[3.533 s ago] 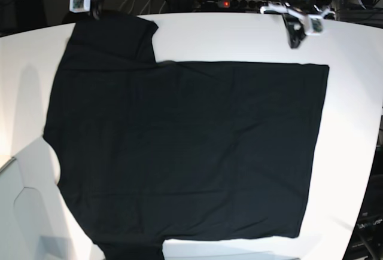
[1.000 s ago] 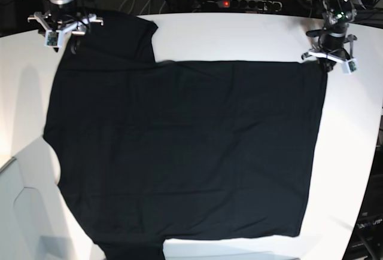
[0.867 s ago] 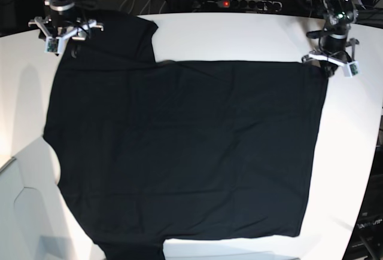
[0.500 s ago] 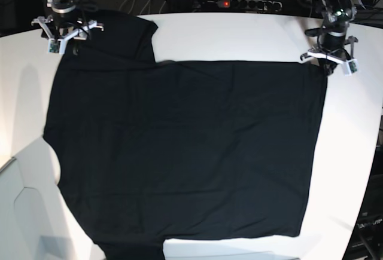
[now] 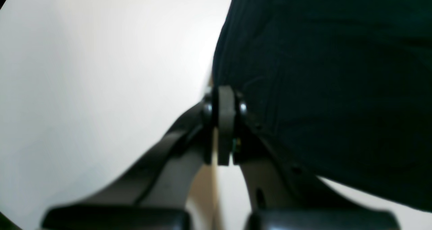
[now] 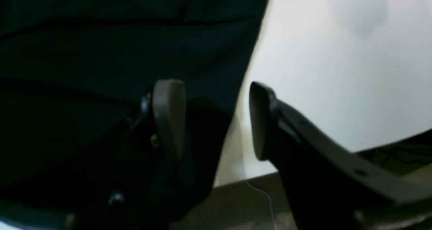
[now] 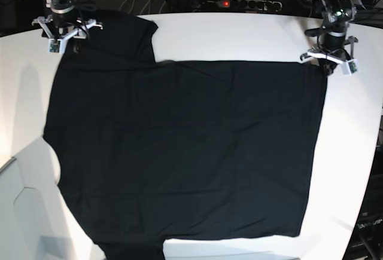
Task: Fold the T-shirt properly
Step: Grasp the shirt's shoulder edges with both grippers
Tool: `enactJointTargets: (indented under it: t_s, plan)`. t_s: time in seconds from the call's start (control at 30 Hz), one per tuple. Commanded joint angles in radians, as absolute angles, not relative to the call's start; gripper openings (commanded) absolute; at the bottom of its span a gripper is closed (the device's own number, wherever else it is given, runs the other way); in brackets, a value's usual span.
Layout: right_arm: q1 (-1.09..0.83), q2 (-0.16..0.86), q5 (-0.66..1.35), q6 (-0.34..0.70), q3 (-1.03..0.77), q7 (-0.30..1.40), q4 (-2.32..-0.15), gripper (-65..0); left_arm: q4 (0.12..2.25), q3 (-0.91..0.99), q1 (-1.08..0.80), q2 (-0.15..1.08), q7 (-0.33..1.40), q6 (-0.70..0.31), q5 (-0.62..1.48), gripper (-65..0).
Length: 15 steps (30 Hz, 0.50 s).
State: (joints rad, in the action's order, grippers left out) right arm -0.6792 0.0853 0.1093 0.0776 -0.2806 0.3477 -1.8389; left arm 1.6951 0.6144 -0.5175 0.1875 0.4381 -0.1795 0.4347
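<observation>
The left gripper (image 5: 225, 122) is pinching the T-shirt (image 7: 185, 152) hem at upper right; the right gripper (image 6: 216, 118) is gaping over the sleeve edge on the white table (image 7: 239, 36).

Left pincer (image 7: 327, 63) lowered at the far right corner of the white surface (image 7: 239, 36), dark jaws pressed together, clamping the corner edge of the black cloth T-shirt (image 7: 185, 152). Right pincer (image 7: 63, 36) poised at the far left corner, jaws spread wide, one grey fingertip (image 6: 168, 117) over cloth, the other over bare surface.
</observation>
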Motion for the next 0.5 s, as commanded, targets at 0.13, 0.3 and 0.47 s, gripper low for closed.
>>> enactJointTargets:
  t_s: [0.13,0.3,0.47]
  plan:
    - [-0.673,0.096,0.107,0.085,-0.286,0.326,-1.799,-33.9,1.712,0.624,-0.522,0.2,0.415,-0.177,0.437,-65.0]
    - [-0.665,0.096,0.107,0.087,-0.286,0.326,-1.765,-34.0,1.712,0.624,-0.524,0.2,0.415,-0.177,0.437,-65.0]
    - [-0.665,0.099,0.107,0.091,-0.286,0.326,-1.765,-38.1,1.712,0.624,-0.526,0.2,0.415,-0.177,0.437,-65.0]
